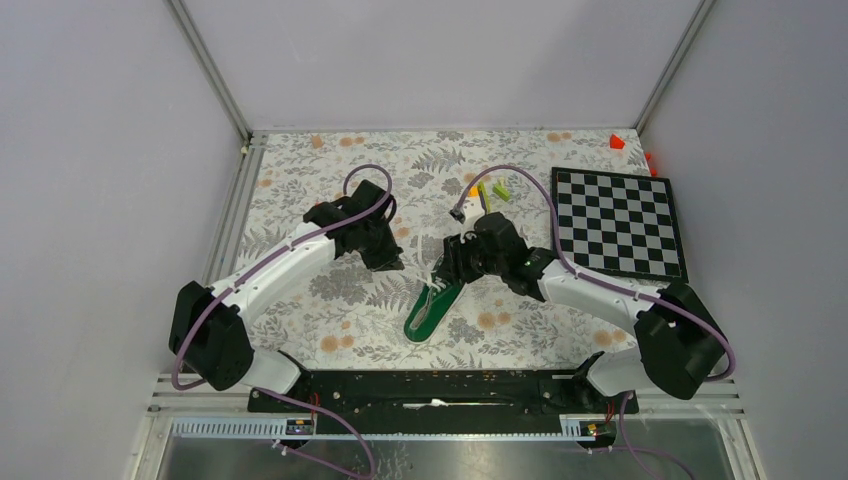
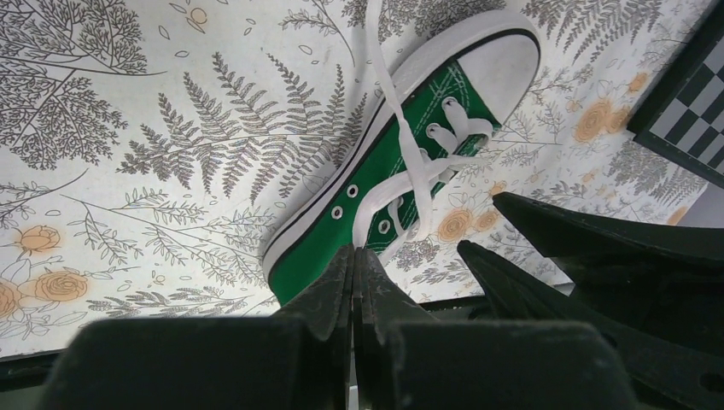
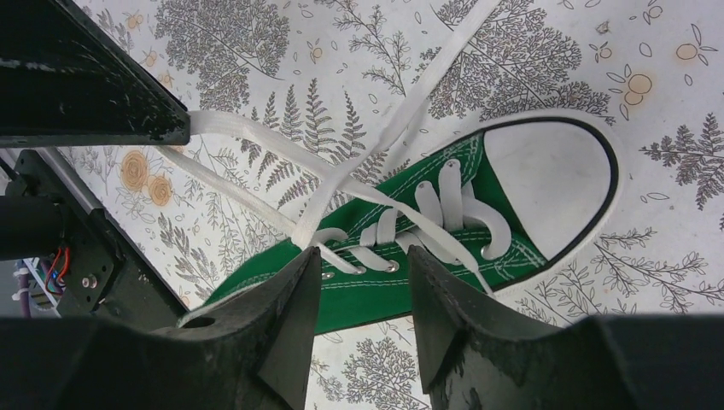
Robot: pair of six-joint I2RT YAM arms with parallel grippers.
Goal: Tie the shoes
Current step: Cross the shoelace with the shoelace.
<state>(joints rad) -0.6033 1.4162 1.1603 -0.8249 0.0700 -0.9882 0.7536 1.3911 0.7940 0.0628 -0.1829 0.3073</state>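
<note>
Left jaws are pressed shut, fingertips (image 2: 340,278) pinching a white lace (image 3: 256,135) that runs taut back to the eyelets. Right jaws stand about half apart with nothing gripped, fingers (image 3: 286,316) hovering over the laced throat of the green sneaker (image 3: 512,248). A second lace end (image 3: 401,111) trails loose across the table (image 1: 300,170), away from the shoe.

The sneaker lies mid-table on its sole. Its heel is toward the near edge, near the black base bar (image 1: 430,392) but not touching it, and its toe points far-right.

Open floral surface lies left of and beyond the shoe. The left side ends at an aluminium rail (image 1: 235,210). The checkerboard (image 1: 618,222) sits at the right, well apart from the shoe, with the right arm between them. Small coloured bits (image 1: 495,190) lie farther back.

The top view hides the toe and the lacing under the right wrist. Both wrist views show the white toe cap (image 2: 504,64). Both wrist views show the lace leaving the left fingertips. The left wrist view catches a corner of the checkerboard.
</note>
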